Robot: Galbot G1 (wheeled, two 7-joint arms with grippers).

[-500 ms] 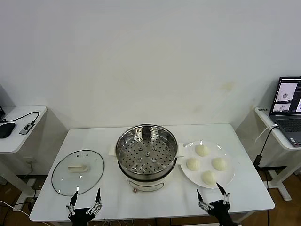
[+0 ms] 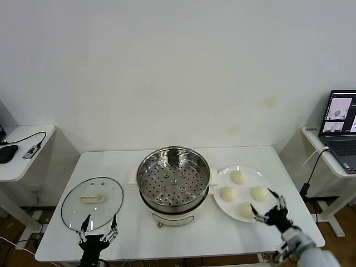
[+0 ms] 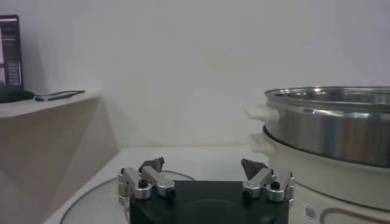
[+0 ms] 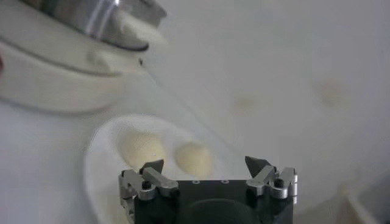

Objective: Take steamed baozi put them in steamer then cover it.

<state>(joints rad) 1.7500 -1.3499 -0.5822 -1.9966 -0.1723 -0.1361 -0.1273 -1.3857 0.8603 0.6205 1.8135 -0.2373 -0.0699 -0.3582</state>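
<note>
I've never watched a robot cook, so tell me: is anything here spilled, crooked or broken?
Nothing stands out. The steamer stands upright and uncovered, its cover lies flat on the table beside it, and four steamed baozi sit neatly on the white plate.

Steamer (image 2: 174, 186) at the desk's (image 2: 111, 161) middle, cover (image 2: 92, 203) lying flat to its left, plate (image 2: 266, 212) on its right carrying four steamed baozi (image 2: 238, 177), laptop (image 2: 339, 130) on a side table far right.

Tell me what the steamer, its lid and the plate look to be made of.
Steamer: polished stainless steel, mirror-bright wall and perforated tray; its base looks like glossy white plastic.
Lid: clear glass, since the table shows through it, with a metal rim and a cream handle, probably plastic.
Plate: smooth white, likely ceramic or melamine.
</note>
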